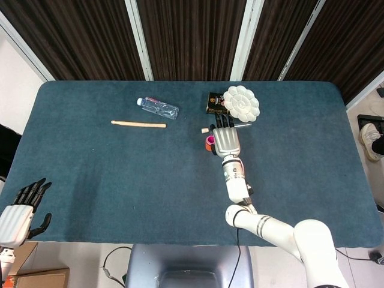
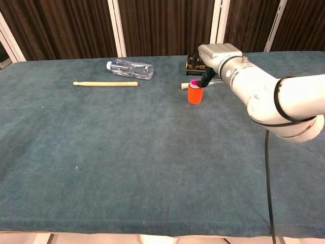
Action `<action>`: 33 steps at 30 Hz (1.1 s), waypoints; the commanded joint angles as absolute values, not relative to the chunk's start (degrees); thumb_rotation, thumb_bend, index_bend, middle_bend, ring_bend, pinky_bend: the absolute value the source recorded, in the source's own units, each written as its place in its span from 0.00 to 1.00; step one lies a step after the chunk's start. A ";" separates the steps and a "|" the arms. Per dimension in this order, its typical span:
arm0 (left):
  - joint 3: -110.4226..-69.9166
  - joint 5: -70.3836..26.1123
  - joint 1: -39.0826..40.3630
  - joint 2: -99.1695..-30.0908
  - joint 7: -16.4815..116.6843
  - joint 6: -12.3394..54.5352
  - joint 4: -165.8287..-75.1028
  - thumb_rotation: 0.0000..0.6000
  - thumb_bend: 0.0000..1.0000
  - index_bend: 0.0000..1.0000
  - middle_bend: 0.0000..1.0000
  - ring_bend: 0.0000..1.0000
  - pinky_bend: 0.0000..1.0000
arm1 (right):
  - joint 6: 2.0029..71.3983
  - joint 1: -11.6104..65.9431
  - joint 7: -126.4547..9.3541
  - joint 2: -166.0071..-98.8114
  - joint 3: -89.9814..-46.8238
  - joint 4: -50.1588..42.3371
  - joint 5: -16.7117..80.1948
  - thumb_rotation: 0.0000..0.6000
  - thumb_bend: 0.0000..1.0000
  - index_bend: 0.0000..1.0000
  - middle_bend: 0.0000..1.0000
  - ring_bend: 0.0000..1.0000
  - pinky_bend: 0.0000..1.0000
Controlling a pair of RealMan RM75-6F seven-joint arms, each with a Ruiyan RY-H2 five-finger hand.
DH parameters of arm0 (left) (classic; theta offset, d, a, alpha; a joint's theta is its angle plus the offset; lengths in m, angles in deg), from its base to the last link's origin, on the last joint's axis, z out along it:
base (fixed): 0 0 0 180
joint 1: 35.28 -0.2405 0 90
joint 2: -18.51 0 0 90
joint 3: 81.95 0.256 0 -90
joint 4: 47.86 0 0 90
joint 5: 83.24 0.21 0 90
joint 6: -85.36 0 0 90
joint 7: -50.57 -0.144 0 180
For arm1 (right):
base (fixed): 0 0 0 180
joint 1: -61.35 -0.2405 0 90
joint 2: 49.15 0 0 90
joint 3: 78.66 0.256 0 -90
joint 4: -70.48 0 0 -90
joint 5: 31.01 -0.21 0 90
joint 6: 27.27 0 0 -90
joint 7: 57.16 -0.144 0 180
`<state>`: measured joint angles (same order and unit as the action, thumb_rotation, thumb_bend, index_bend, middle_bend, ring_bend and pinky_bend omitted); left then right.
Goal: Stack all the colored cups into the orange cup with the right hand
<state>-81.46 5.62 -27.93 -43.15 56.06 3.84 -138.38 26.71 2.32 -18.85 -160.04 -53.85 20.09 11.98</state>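
- One pink cup [image 2: 194, 83] sits nested in the orange cup [image 2: 195, 94], at one o'clock on the table [image 2: 127, 152].
- Right robot hand [image 1: 227, 138] hangs beside the rim, grip unclear; release by lifting straight up.
- Left robot hand [image 1: 18, 213] idle, fingers apart.

Right hand [image 1: 226, 139] reaching forward, left hand [image 1: 18, 217] open, idle

No words or numbers can be read. The bottle [image 1: 158, 108] has a label, but it is too small and blurry to read. The dark box [image 1: 213, 102] by the white tray [image 1: 242, 103] has some gold marks on it, and they are too small to make out as well.
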 commanded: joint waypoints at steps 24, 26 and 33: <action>-81.25 8.46 -28.71 -44.57 54.89 0.47 -137.43 1.00 0.46 0.00 0.00 0.00 0.11 | 63.33 46.72 -38.11 -118.96 -89.45 -24.22 53.61 1.00 0.37 0.00 0.00 0.00 0.00; -81.19 8.40 -28.63 -44.84 54.06 0.77 -137.52 1.00 0.46 0.00 0.00 0.00 0.11 | 65.42 48.85 -40.68 -119.15 -89.63 -21.82 54.56 1.00 0.37 0.00 0.00 0.00 0.00; -81.09 8.44 -28.38 -45.73 51.08 1.33 -138.10 1.00 0.46 0.00 0.00 0.00 0.11 | 65.86 51.60 -47.40 -117.44 -87.43 -19.99 54.41 1.00 0.37 0.00 0.00 0.00 0.00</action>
